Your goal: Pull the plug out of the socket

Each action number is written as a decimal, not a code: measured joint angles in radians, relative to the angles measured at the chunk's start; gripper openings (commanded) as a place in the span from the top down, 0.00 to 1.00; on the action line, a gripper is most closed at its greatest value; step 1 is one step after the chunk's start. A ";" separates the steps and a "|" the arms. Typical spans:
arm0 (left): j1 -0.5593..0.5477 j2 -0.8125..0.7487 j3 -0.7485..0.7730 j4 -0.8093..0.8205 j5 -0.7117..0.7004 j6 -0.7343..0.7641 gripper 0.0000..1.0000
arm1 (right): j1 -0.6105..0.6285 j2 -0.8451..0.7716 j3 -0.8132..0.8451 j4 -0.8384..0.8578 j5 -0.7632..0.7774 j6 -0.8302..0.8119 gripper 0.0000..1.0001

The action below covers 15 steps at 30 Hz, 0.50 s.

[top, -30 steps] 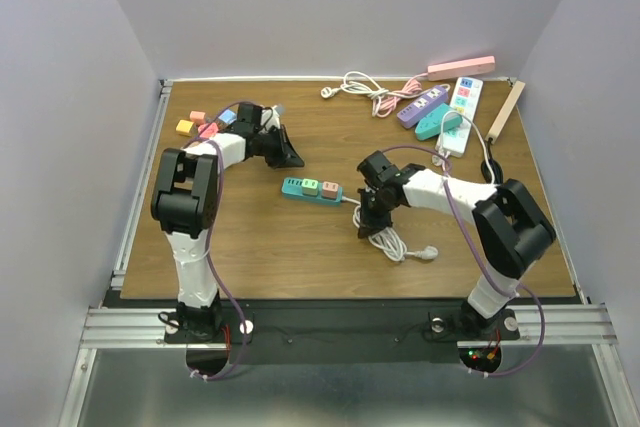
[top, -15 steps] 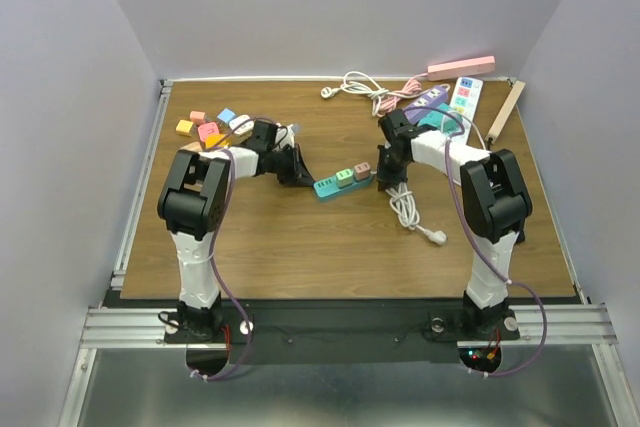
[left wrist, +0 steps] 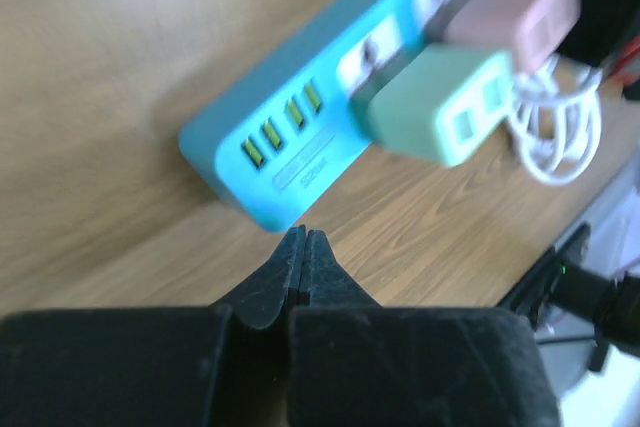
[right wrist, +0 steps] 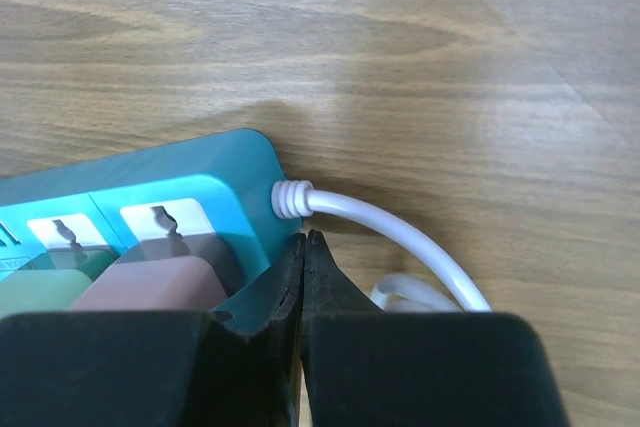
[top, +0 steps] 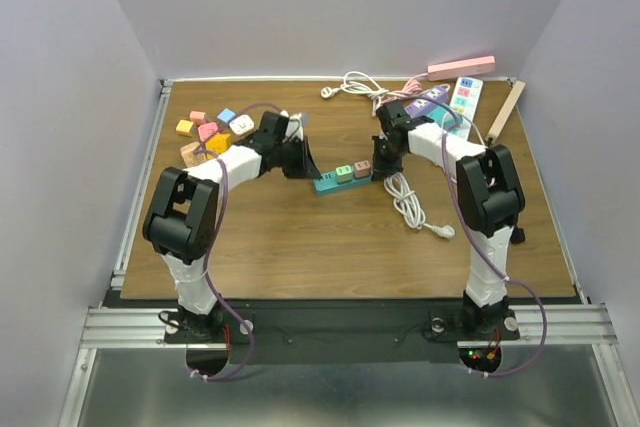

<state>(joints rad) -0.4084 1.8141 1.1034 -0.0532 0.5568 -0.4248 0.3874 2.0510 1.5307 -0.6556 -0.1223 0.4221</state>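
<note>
The left fingers (left wrist: 262,299) and right fingers (right wrist: 283,282) are pressing together, empty, at opposite ends of the teal power strip (top: 338,181) holding a green plug (left wrist: 430,107) and a pink plug (left wrist: 520,12).

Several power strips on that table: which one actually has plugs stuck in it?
The teal strip mid-table, carrying a green plug and a pink plug. The purple strip, white strip and pink strip lie far right, seemingly bare.

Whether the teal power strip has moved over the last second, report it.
Yes. The teal power strip has slid right and slightly toward the far edge, nearer the pink power strip, and has turned counterclockwise.
</note>
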 measured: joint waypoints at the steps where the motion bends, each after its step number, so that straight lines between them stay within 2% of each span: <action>1: 0.001 -0.008 0.041 -0.029 -0.026 0.008 1.00 | 0.000 -0.003 -0.003 -0.001 0.007 0.010 0.95; 3: 0.005 -0.020 0.132 -0.069 -0.064 0.029 1.00 | 0.000 -0.019 -0.016 -0.001 0.032 0.036 0.89; 5: 0.007 -0.027 0.221 -0.118 -0.098 0.055 1.00 | 0.000 -0.050 -0.039 -0.006 0.062 0.062 0.75; 6: 0.010 -0.034 0.254 -0.132 -0.113 0.065 1.00 | 0.000 -0.075 -0.053 -0.010 0.076 0.076 0.66; 7: 0.011 -0.044 0.275 -0.146 -0.127 0.079 0.96 | 0.000 -0.092 -0.060 -0.014 0.086 0.087 0.50; 9: 0.013 -0.060 0.303 -0.177 -0.149 0.103 0.78 | 0.000 -0.143 -0.079 -0.019 0.099 0.110 0.42; 10: 0.013 -0.061 0.319 -0.200 -0.154 0.120 0.61 | 0.000 -0.165 -0.084 -0.019 0.098 0.114 0.37; 12: 0.013 -0.061 0.337 -0.225 -0.152 0.150 0.47 | 0.000 -0.207 -0.091 -0.019 0.089 0.127 0.32; 13: 0.013 -0.061 0.337 -0.238 -0.148 0.168 0.36 | 0.000 -0.228 -0.092 -0.019 0.079 0.134 0.26; 15: 0.011 -0.061 0.337 -0.266 -0.140 0.200 0.30 | 0.000 -0.254 -0.092 -0.018 0.053 0.138 0.25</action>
<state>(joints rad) -0.3977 1.7535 1.4406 -0.3191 0.4164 -0.2249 0.3874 1.7969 1.4384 -0.6739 -0.0696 0.5606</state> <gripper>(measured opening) 0.618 0.723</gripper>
